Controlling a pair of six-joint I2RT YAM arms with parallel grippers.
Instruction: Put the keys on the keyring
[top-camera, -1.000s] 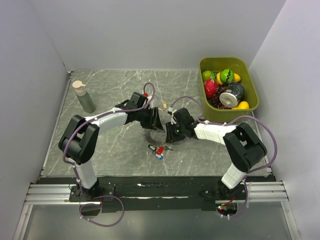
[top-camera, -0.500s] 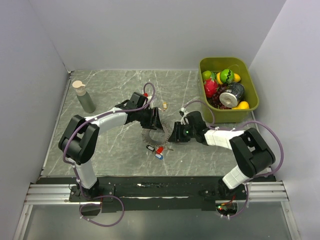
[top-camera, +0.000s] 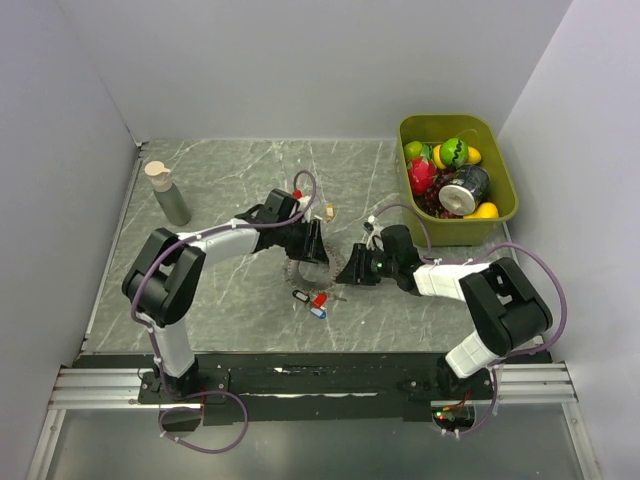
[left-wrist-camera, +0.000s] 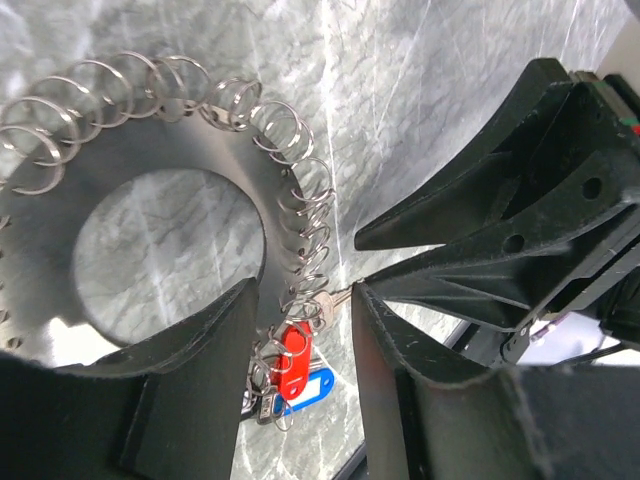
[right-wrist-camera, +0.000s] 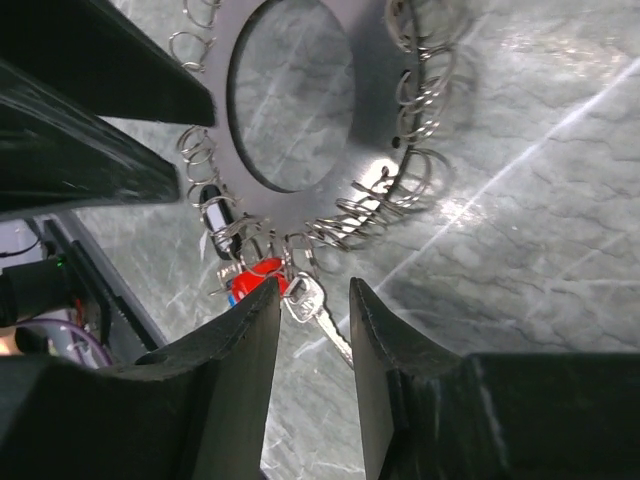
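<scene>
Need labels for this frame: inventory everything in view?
keyring: 1, dark disc, silver rings, centre
tagged keys: few, red, blue, dark, at keyring's near edge
silver key: 1, beside the red tag
tan piece: 1, beyond keyring
bottle: 1, grey, beige cap, far left
bin: 1, olive, far right
toy fruit: several, mixed colours, in bin
can: 1, silver, in bin
left pincer: black, open, over keyring's rim
right pincer: black, open, facing it

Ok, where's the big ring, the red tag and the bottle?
keyring (left-wrist-camera: 175, 140), left wrist view, flat metal band.
red tag (left-wrist-camera: 293, 358), left wrist view, its middle.
bottle (top-camera: 175, 205), top view, its grey body.
</scene>
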